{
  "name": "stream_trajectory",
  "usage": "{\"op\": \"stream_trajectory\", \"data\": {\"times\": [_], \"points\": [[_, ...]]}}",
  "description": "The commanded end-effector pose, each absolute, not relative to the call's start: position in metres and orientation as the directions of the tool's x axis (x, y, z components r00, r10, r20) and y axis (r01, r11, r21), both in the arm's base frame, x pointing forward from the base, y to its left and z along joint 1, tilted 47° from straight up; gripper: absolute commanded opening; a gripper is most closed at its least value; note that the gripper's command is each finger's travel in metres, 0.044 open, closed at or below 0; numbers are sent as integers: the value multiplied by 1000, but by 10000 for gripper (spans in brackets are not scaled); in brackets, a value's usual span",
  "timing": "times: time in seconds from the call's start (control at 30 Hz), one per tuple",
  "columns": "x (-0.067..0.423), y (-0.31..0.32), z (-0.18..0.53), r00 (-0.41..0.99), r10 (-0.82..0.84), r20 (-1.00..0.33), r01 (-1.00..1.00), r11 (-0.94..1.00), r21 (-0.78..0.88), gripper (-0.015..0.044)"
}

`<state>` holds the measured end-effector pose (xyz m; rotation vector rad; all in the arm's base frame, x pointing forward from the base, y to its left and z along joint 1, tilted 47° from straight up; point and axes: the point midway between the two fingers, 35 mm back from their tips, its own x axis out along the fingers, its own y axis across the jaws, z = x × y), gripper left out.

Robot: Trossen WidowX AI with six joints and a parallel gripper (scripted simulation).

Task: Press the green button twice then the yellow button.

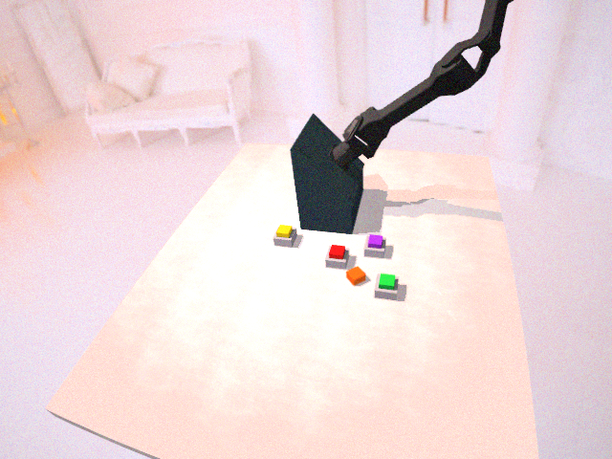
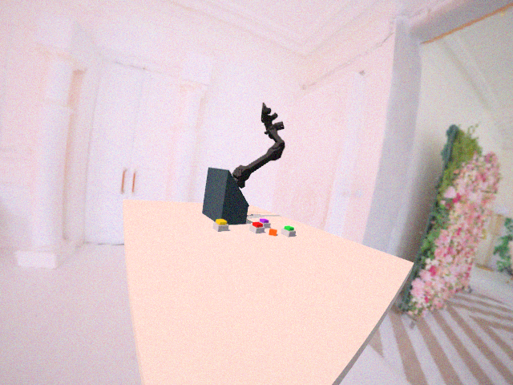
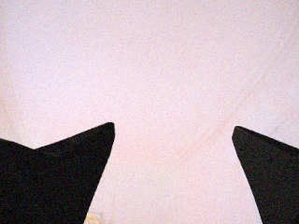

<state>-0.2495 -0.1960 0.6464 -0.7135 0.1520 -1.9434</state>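
The green button (image 1: 386, 281) (image 2: 288, 228) sits on a grey base at the right of the button group. The yellow button (image 1: 284, 230) (image 2: 221, 221) sits on its base at the left, just in front of a tall dark block (image 1: 323, 189) (image 2: 221, 199). My gripper (image 1: 342, 157) (image 2: 240, 180) (image 3: 176, 131) is open and empty. It is raised high above the dark block, far above and behind the buttons. The wrist view shows only the two dark fingers against a pale background.
A red button (image 1: 337, 251) (image 2: 257, 224) and a purple button (image 1: 375, 241) (image 2: 264, 220) stand between the yellow and green ones. A small orange block (image 1: 356, 275) (image 2: 272, 232) lies just left of the green button. All stand on the pale table (image 1: 276, 375) (image 2: 248, 314).
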Motion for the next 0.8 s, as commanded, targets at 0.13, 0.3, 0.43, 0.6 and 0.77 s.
{"op": "stream_trajectory", "data": {"times": [0.13,0.3,0.43,0.6,0.77], "points": [[-224,-242,625,-187,-913,364,890,-314,-332,400],[-192,-311,579,-18,-969,246,974,-72,-215,400],[-154,-352,546,118,-980,160,987,97,-130,400],[-93,-393,503,297,-953,52,955,296,-24,400],[-24,-417,462,468,-882,-52,883,464,77,400]]}}
